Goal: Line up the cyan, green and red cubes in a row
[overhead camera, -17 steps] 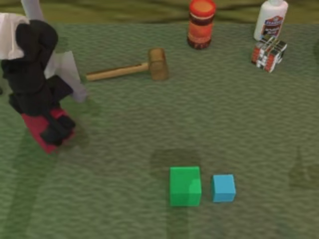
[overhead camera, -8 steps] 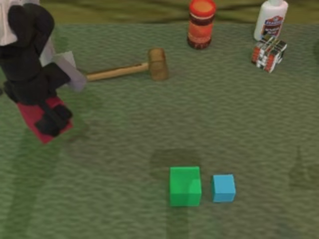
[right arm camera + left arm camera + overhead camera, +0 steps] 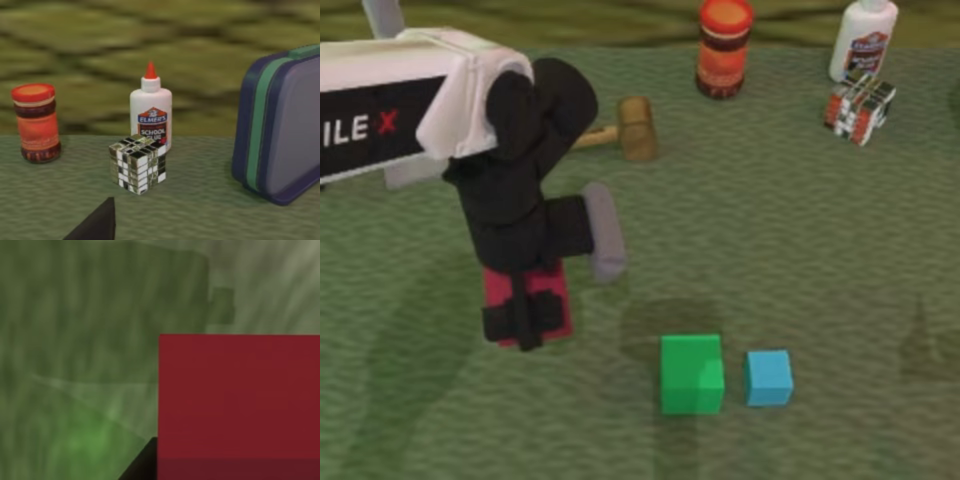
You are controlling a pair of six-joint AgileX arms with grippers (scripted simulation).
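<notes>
From above, we see our left gripper point(image 3: 527, 310) over the table's point(image 3: 800, 250) left-centre, its dark fingers clamped on the red cube point(image 3: 552, 290). Most of that cube is hidden under the fingers and wrist; only crimson strips show at its edges, so we cannot tell whether it rests on the cloth or hangs clear of it. It sits to the left of the green cube point(image 3: 691, 373), well apart from it. The green cube and the cyan cube point(image 3: 768, 377) stand just beside each other, side by side near the front edge, with a narrow gap between them. One cube of each colour, three in all. The mallet's point(image 3: 633, 128) handle is largely covered by the left arm. At the far edge stand one jar point(image 3: 723, 47), one glue bottle point(image 3: 863, 37), cut off at the top, and one puzzle cube point(image 3: 859, 107). Our right arm does not show here.

In the left wrist view, the red cube point(image 3: 239, 400) fills the near corner, cut off by the frame, with a sliver of dark finger point(image 3: 140, 464) beside it.

In the right wrist view, only a dark finger tip point(image 3: 97, 225) of the right gripper shows, so we cannot tell how it stands. Beyond it are the jar point(image 3: 36, 122), glue bottle point(image 3: 151, 112), puzzle cube point(image 3: 138, 162) and one blue case point(image 3: 280, 125), partly cut off.
</notes>
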